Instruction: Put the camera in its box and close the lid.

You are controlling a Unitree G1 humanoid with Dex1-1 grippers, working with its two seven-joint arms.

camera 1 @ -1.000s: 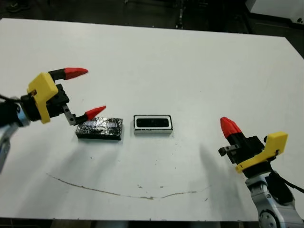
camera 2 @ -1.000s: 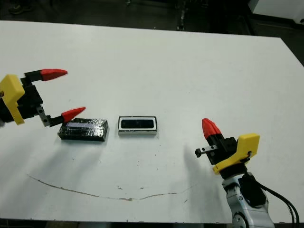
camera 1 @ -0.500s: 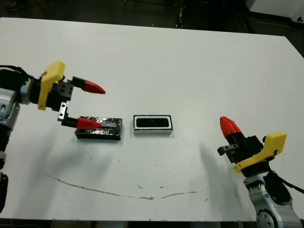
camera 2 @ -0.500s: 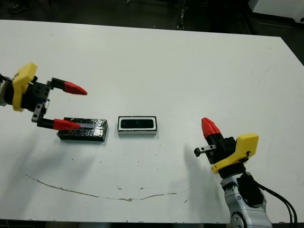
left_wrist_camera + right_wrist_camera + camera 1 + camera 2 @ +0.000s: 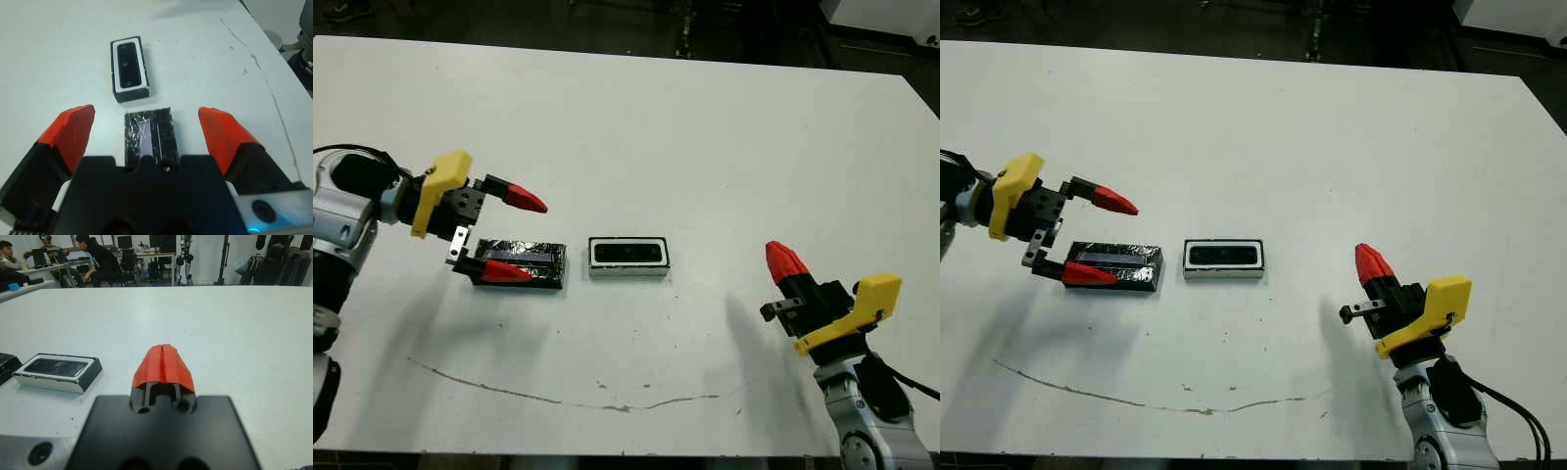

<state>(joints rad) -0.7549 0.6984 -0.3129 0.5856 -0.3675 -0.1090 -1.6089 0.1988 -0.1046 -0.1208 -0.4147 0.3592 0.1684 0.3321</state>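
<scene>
Now centre the left gripper (image 5: 146, 132), fingers spread wide, over the lid (image 5: 521, 264) beside the box (image 5: 628, 257); camera (image 5: 129, 65) sits inside. Grip both long edges squarely. Right gripper (image 5: 164, 366) stays closed, idle.

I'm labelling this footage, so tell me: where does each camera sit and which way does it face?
Left and right eye views: on the head, looking forward and down at the table; both arms show, left gripper open over the lid, right gripper shut.
Left wrist view: on the left wrist, looking along its spread fingers at the lid and box.
Right wrist view: on the right wrist, looking along its shut fingers across the table to people beyond.
Shared: every view shows the box holding the camera.
</scene>
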